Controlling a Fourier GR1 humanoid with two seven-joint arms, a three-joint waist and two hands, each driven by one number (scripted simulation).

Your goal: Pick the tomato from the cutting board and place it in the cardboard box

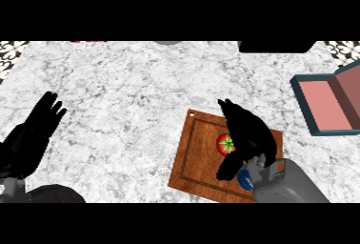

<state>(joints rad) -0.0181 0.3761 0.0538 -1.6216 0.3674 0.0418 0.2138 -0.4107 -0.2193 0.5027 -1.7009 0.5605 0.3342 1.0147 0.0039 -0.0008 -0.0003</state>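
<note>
A red tomato with a green stem top lies on the brown wooden cutting board at the lower middle right. My right hand hovers over the board just right of the tomato, fingers straight and pointing away, thumb hanging down below the tomato; it partly covers the tomato's right side. The box, with a dark teal outside and a pink inside, sits open at the right edge. My left hand rests open at the left edge, fingers up.
The counter top is grey-white marble. A dark object sits at the far edge, upper right. A small red thing peeks in at the top left.
</note>
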